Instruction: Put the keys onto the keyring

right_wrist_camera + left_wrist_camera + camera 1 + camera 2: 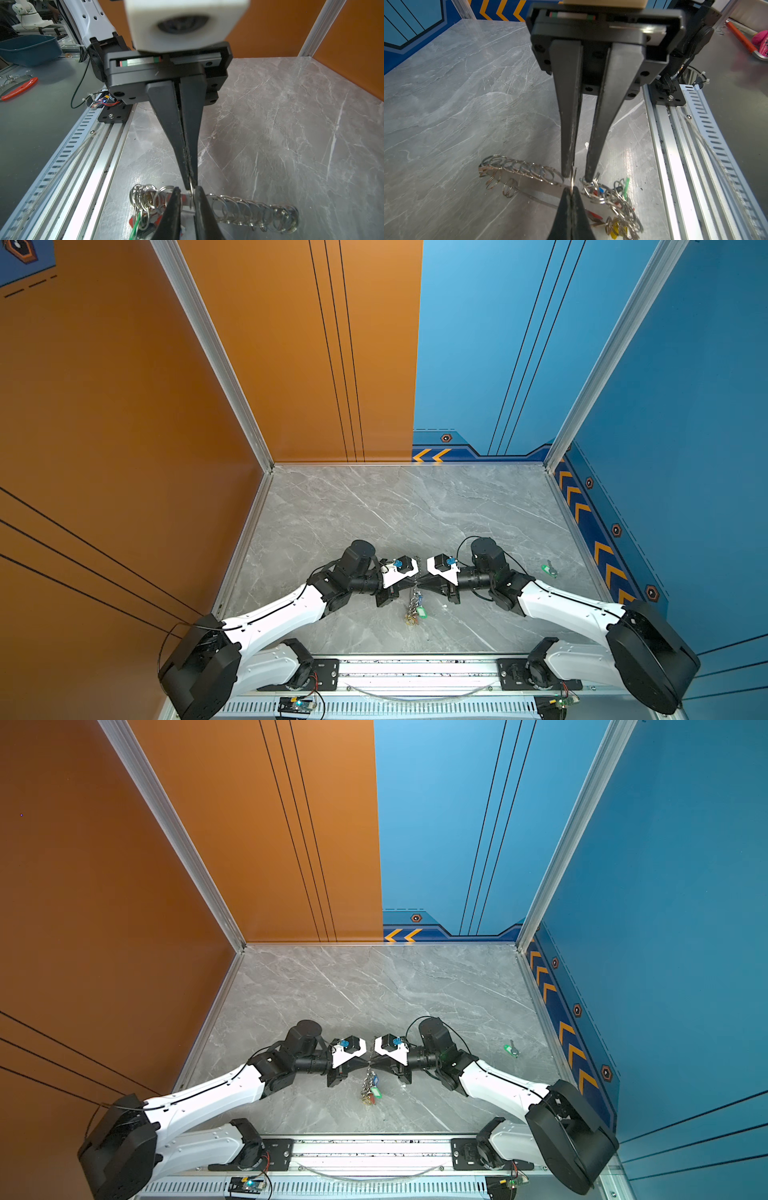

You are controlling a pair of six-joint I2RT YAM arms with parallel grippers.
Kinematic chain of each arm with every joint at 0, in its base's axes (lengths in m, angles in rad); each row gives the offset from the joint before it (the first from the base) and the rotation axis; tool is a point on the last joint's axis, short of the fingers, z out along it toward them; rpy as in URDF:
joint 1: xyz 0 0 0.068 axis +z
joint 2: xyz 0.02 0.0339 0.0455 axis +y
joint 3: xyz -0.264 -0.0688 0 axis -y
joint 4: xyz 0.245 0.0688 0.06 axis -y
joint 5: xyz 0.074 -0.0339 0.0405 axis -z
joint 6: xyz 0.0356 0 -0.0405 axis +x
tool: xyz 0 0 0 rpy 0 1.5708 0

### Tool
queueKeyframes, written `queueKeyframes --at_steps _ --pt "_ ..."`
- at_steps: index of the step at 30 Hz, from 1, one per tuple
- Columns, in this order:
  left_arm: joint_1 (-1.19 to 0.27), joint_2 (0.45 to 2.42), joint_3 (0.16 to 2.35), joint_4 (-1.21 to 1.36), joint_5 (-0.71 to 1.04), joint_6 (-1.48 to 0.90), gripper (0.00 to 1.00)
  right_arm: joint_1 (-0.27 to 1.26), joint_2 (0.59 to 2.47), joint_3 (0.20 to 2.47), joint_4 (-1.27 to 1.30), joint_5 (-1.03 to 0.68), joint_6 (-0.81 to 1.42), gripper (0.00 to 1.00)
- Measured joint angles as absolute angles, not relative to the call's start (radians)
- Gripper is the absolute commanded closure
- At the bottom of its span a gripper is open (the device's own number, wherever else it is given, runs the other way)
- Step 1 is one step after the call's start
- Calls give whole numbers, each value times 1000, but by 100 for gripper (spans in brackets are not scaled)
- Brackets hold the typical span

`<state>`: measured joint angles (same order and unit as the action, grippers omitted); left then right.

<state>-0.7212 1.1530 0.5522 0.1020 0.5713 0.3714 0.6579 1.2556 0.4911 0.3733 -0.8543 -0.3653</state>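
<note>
- Grey marbled tabletop [374, 510], boxed by orange and blue walls [124, 406]. In both top views all the work sits near the middle of its front edge.
- One rail [415, 672] runs along that front edge and carries two arms [270, 614], each with one gripper.
- One keyring [412, 608] hangs below the point where the two grippers meet and trails toward the front edge. I cannot tell whether its low end rests on the tabletop.
- The top views show it edge-on, like a chain, with one green tag [422, 613]. The left wrist view adds a flat strip [542, 190], a row of silver rings too overlapped to count, and a bunch of keys [612, 207] with tags in four colours: green, blue, red, yellow.
- Left gripper [190, 180]: fingers together, clamped on one silver ring [572, 178] of the keyring. The right wrist view shows this plainly.
- Right gripper [577, 176]: tip to tip with the left, fingers a narrow gap apart and straddling that same ring. Whether a pad touches it, I cannot tell. The top views are too small to show either grip.
- One loose key [549, 569], green-tagged, lies alone near the right edge, well apart from the keyring. Only the top views show it.
- The right wrist view shows, beyond the rail, one blue bin [27, 49] and one red tool [20, 89].
</note>
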Motion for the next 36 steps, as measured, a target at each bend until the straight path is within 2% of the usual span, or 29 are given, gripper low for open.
queueKeyframes --at_steps 4,9,11,18,28,32,36 --pt "-721 1153 552 100 576 372 100 662 1258 491 363 -841 -370 87" --pt "-721 1153 552 100 576 375 100 663 1266 503 348 -833 -380 100" --pt "-721 1153 552 97 575 375 99 664 1266 503 347 -831 -386 100" --pt "-721 1147 555 114 521 368 81 658 1266 502 356 -827 -364 100" --pt "-709 1071 544 221 460 335 71 632 1260 480 430 -860 -279 100" --pt "-684 1043 505 277 483 309 71 598 1228 452 475 -864 -245 100" --pt "-654 1048 490 309 538 279 74 571 1195 427 554 -876 -206 100"
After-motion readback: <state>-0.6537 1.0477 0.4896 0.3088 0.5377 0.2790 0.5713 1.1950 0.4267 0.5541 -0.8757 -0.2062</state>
